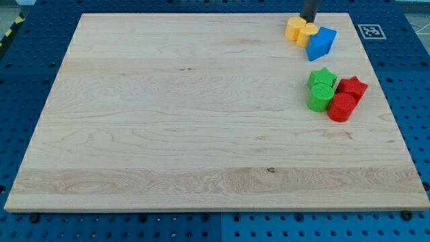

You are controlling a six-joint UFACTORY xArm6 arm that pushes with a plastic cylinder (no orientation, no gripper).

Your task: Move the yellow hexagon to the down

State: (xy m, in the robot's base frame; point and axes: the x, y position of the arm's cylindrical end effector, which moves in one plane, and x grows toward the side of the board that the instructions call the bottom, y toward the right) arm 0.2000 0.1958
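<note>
Two yellow blocks sit touching near the board's top right. The darker, orange-yellow one (293, 28) on the left looks like the hexagon. The lighter yellow one (308, 33) is rounder, and its shape is unclear. A blue block (321, 42) leans against the lighter one on its lower right. My tip (308, 21) is at the view's top, just above the two yellow blocks and touching or nearly touching their upper edge. Only the lowest part of the rod shows.
A cluster lies lower on the right side: a green star (323, 77), a green cylinder (320, 99), a red star (353, 87) and a red cylinder (341, 107). The wooden board (188, 134) lies on a blue perforated table. The board's top edge is just behind the tip.
</note>
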